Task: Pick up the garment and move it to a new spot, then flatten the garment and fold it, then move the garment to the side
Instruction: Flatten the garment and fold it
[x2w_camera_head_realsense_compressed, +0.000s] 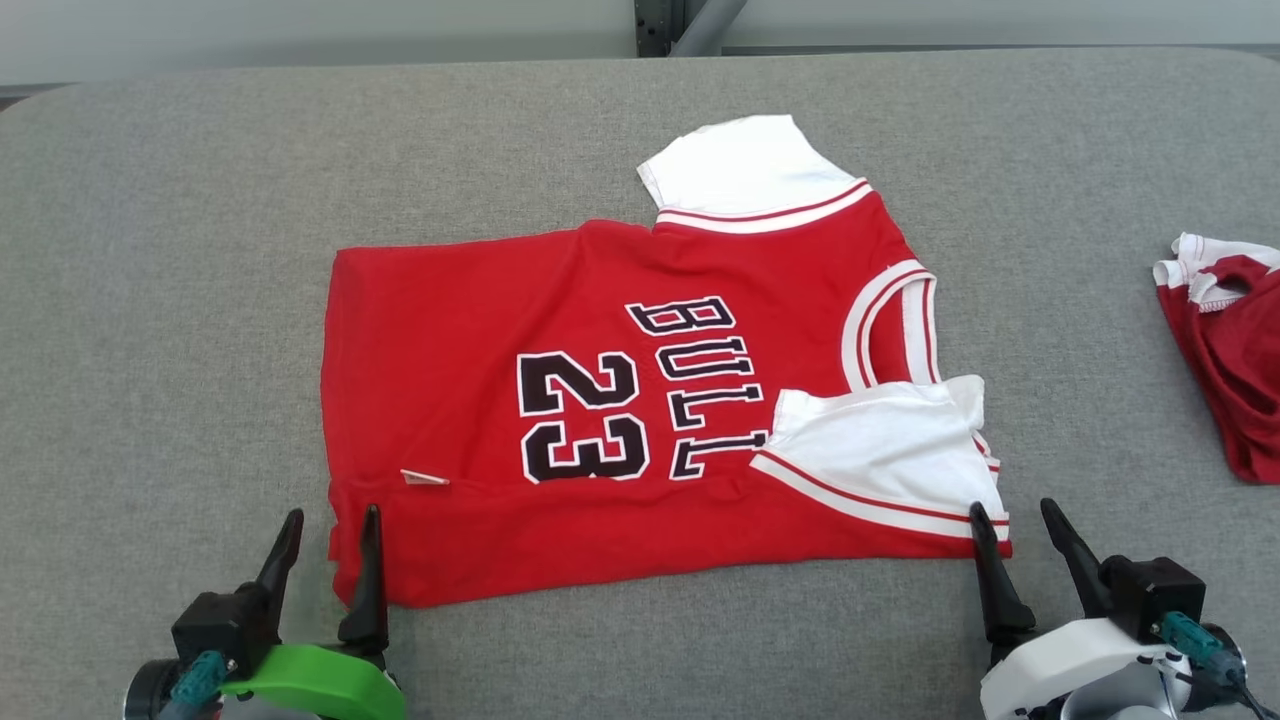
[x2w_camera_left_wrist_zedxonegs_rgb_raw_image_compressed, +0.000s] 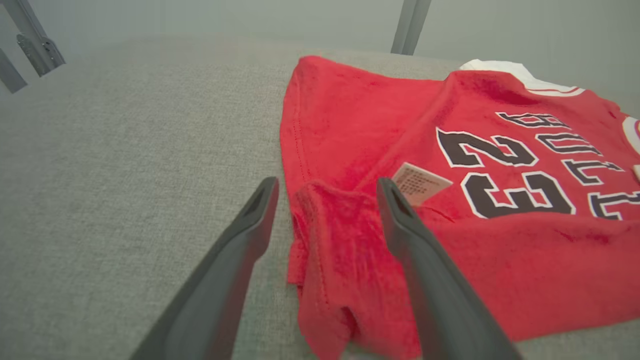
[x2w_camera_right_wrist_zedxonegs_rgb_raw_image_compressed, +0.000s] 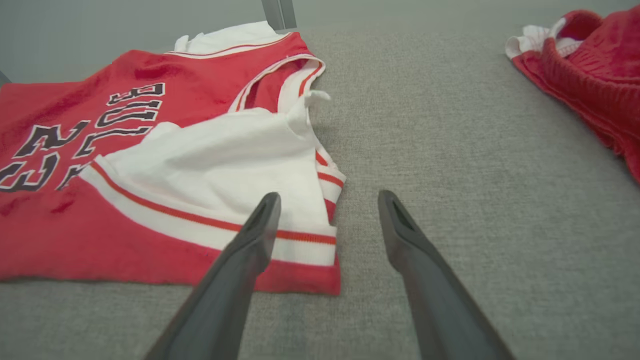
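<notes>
Head view: jersey reads "BULL 23"; left tool, right tool spread wide.

Bare table left of the jersey, beyond it and along its near edge. Wide clear lane between jersey and red cloth at far right. Bunched near-left corner rising between the spread fingers of the left gripper. Folded white sleeve just beside the right gripper, open table to its right.

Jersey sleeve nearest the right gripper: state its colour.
White sleeve, edged with a thin red stripe; shows best in the right wrist view.
</notes>
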